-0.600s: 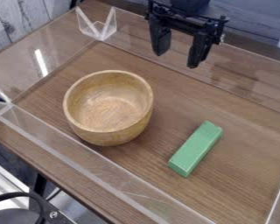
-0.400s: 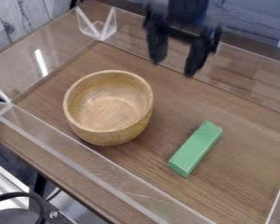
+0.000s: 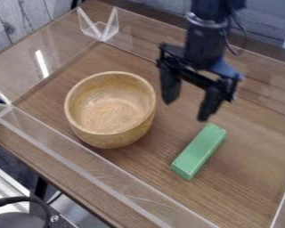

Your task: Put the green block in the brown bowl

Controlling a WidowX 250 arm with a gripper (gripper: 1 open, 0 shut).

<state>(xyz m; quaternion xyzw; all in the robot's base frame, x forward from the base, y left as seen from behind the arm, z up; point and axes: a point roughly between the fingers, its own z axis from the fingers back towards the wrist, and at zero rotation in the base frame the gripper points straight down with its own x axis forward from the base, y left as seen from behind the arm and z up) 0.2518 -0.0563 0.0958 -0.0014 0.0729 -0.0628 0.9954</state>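
The green block (image 3: 199, 150) lies flat on the wooden table at the lower right, its long side running diagonally. The brown bowl (image 3: 110, 109) stands upright left of the middle, with nothing inside it. My gripper (image 3: 191, 99) hangs pointing down between the two, just above and slightly left of the block's far end. Its two black fingers (image 3: 170, 87) stand wide apart with nothing between them. The gripper touches neither the block nor the bowl.
Clear acrylic walls (image 3: 61, 156) fence the wooden table (image 3: 246, 142) on all sides. A small clear bracket (image 3: 99, 24) stands at the back left corner. The arm's black body rises toward the top of the view.
The gripper has come down and toward the camera, from the back of the table to just above the green block's far end. It stayed open. Block and bowl have not moved.
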